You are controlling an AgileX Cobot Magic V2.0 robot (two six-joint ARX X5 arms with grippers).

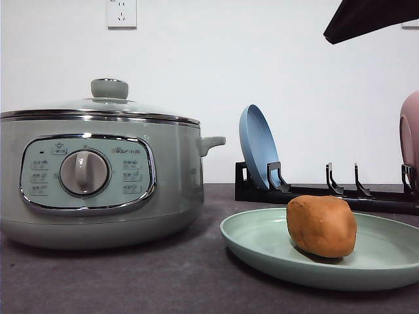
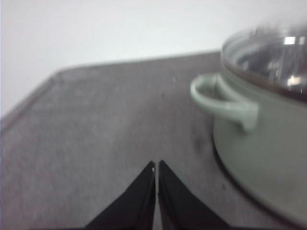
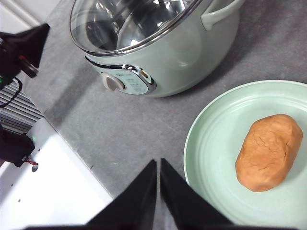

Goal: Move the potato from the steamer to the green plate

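One risk remains for us: the potato (image 1: 321,226) lies on the green plate (image 1: 262,242), at four o'clock from the lidded steamer (image 1: 98,176), and with both the left claw (image 2: 157,165) and right claw (image 3: 158,164) clenched empty, a low retreat could nudge the plate's rim.

My left hand (image 2: 157,165) hangs low, fingers pressed together, gripping nothing. My right hand (image 3: 158,163) is raised high, fingers closed tip to tip, empty too.
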